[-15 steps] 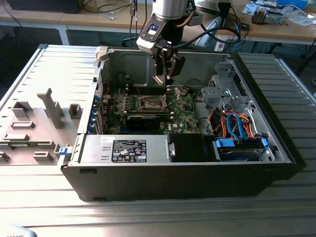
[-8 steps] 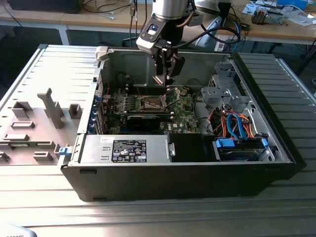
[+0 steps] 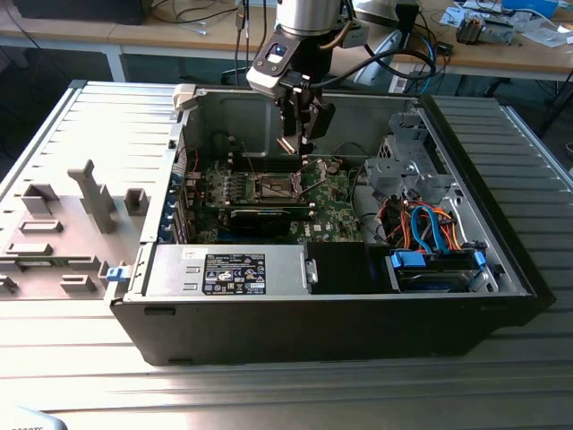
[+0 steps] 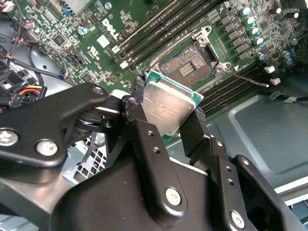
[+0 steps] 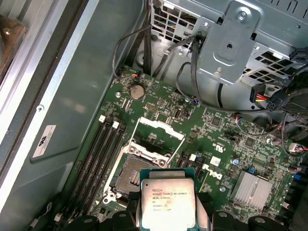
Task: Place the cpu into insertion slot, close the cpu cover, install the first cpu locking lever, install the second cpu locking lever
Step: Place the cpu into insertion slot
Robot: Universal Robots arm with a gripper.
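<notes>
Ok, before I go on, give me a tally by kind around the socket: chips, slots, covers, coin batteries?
cpu: 1, held in the claw
insertion slot: 1, bare
cpu cover: 1, open
coin battery: 1
Total: 4

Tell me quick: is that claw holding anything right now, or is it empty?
The gripper: shut on the cpu, pinched by two opposite edges, close to the insertion slot.
</notes>
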